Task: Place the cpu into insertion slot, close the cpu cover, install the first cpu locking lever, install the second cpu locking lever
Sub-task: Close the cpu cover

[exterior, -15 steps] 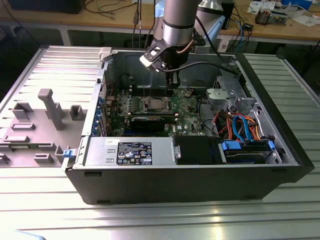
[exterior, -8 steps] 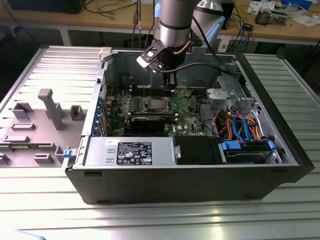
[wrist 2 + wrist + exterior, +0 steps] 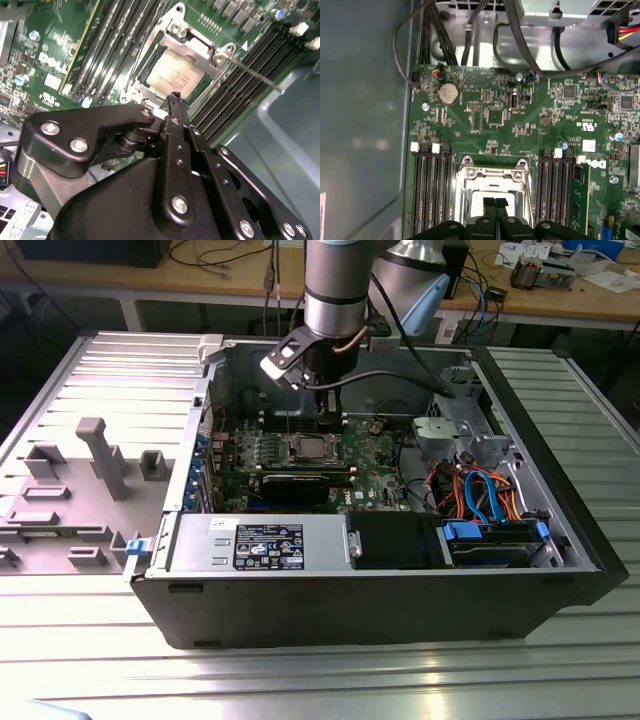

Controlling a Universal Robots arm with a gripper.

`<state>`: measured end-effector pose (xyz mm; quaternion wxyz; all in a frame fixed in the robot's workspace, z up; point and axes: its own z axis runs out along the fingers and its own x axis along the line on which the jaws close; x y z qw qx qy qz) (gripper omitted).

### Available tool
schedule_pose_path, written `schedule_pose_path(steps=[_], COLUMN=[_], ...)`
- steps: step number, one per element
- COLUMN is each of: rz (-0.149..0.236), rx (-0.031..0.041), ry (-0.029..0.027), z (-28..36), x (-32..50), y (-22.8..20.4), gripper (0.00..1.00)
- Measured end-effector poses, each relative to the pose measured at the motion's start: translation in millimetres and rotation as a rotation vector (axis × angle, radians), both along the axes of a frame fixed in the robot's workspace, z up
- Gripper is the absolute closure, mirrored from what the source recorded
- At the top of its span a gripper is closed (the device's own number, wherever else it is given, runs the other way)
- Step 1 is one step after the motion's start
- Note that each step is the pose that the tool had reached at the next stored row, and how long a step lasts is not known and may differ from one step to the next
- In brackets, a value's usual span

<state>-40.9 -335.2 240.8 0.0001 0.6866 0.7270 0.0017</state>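
– Black fingertips (image 3: 489,204) pressed together with nothing between them: that's how the gripper (image 3: 495,202) reads in the first wrist view. Agreed?
– Agreed. In the second wrist view the gripper (image 3: 175,99) ends in one narrow dark tip, closed, just over the cpu (image 3: 175,75). I can't tell whether it touches the metal.
– And the cpu itself?
– It's seated in the insertion slot (image 3: 461,192), pale top facing up. The cpu cover (image 3: 195,46) lies flat around it, and the chip shows through its window.
– Any lever?
– A thin metal rod (image 3: 250,74) runs out from one corner of the cover across the long black slots (image 3: 235,100). I can't say whether it's latched.
– Further out?
– Green motherboard (image 3: 495,125) surrounds the socket, with banks of the long black slots on two sides. Beyond them are a round coin battery (image 3: 448,93) and black cables (image 3: 445,35).
– And the exterior view?
– The arm (image 3: 335,290) reaches straight down into the open computer case (image 3: 350,610), with the gripper (image 3: 325,412) above the socket near the board's middle. A grey power supply (image 3: 265,543) sits along the near wall, and orange and blue cables (image 3: 480,490) lie toward the exterior view's right. A grey fixture block (image 3: 100,455) stands outside the case on the exterior view's left, on the ribbed metal table (image 3: 300,680).
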Motion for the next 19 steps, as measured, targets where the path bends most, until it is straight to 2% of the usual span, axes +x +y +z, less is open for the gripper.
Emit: schedule_pose_path(steps=[6,14,19], rz=[0.0,0.0,0.0], rx=[0.0006,0.0007,0.0006], ry=[-0.0001,0.0,0.0], z=[-3.2,-10.4,-20.0], x=[-10.3,-22.3,-29.1], y=[0.0,0.0,0.0], gripper=[0.89,0.89,0.89])
